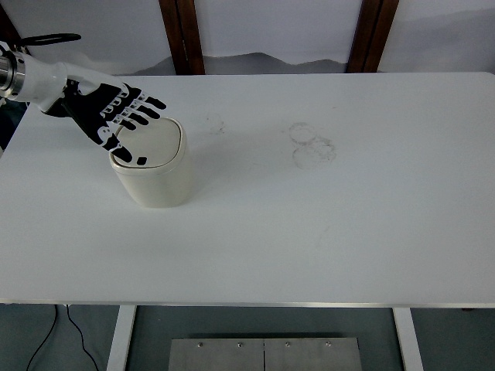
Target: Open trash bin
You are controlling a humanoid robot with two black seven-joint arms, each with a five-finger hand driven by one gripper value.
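A small cream trash bin (155, 174) with rounded corners stands on the left part of the white table (309, 232). Its flat lid (158, 143) is shut, with a small black button near the front edge. My left hand (120, 114) reaches in from the upper left and hovers over the lid's back-left part, fingers spread and straight, holding nothing. Whether the hand touches the lid cannot be told. The right arm is out of view.
Faint ring stains (312, 144) mark the table to the right of centre. Two brown wooden posts (182, 36) stand behind the table's far edge. A black cable (73, 328) hangs under the table at the lower left.
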